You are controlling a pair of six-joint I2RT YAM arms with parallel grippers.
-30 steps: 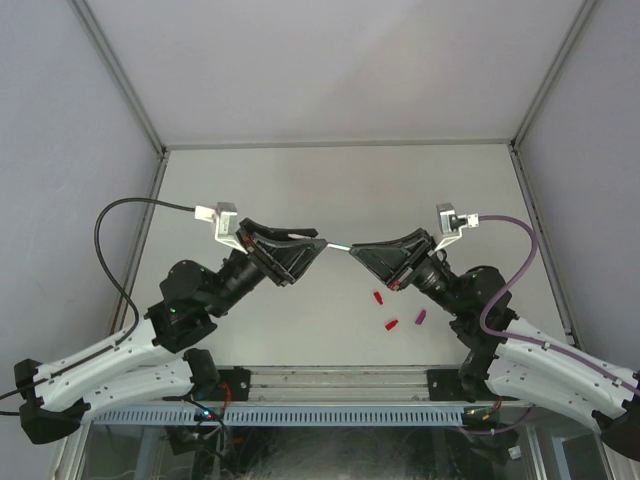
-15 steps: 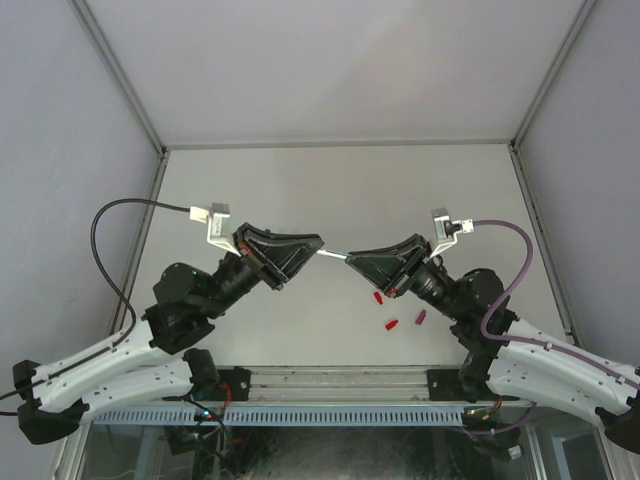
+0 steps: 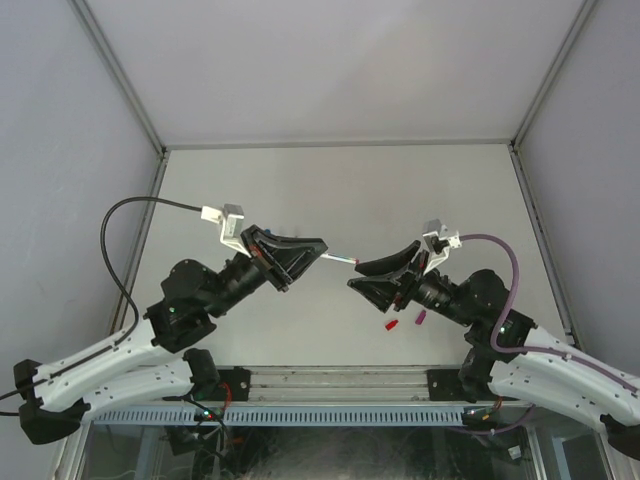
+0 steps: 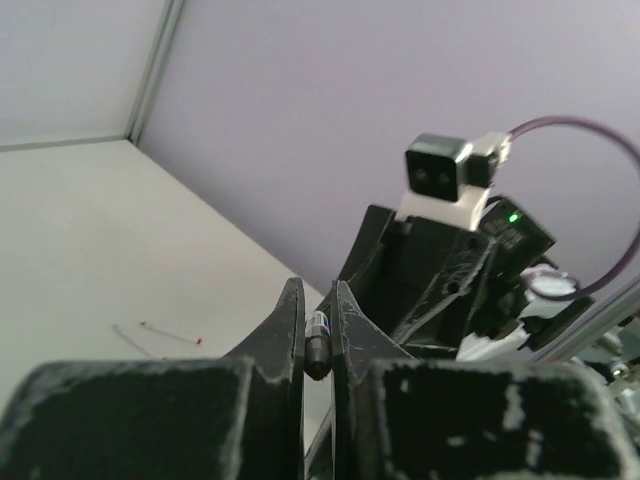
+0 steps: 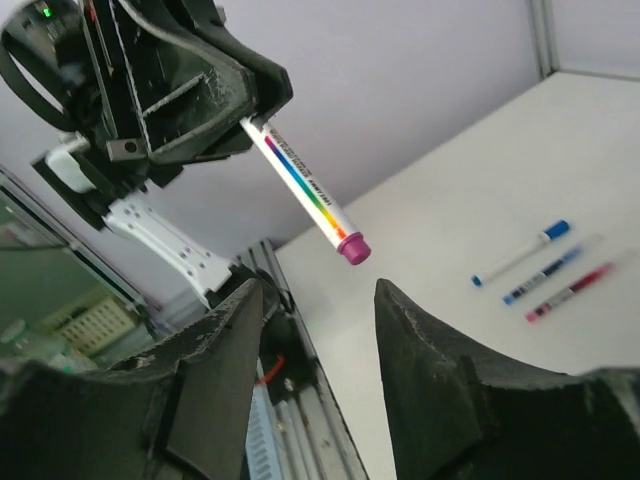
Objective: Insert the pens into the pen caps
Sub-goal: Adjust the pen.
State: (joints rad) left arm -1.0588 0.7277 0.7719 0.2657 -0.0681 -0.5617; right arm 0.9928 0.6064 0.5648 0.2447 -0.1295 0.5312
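Observation:
My left gripper (image 3: 322, 249) is shut on the barrel of a white pen (image 3: 340, 258) with a rainbow stripe, held in the air above the table. The pen's free end carries a magenta plug (image 5: 353, 247). In the left wrist view its dark writing tip (image 4: 317, 338) sits clamped between the jaws (image 4: 318, 296). My right gripper (image 3: 354, 276) hangs open just below and right of the magenta end, not touching it (image 5: 320, 292). A red cap (image 3: 392, 325) and a magenta cap (image 3: 420, 318) lie on the table under the right arm.
Three more pens lie side by side on the table: a blue-capped one (image 5: 522, 254), a blue one (image 5: 545, 274) and a red one (image 5: 570, 291). Two thin pens (image 4: 168, 332) show beyond the left jaws. The metal rail (image 3: 330, 380) runs along the near edge.
The left gripper has shut on the pen. The right gripper has opened, let go of the pen's magenta end and drawn back down and to the right.

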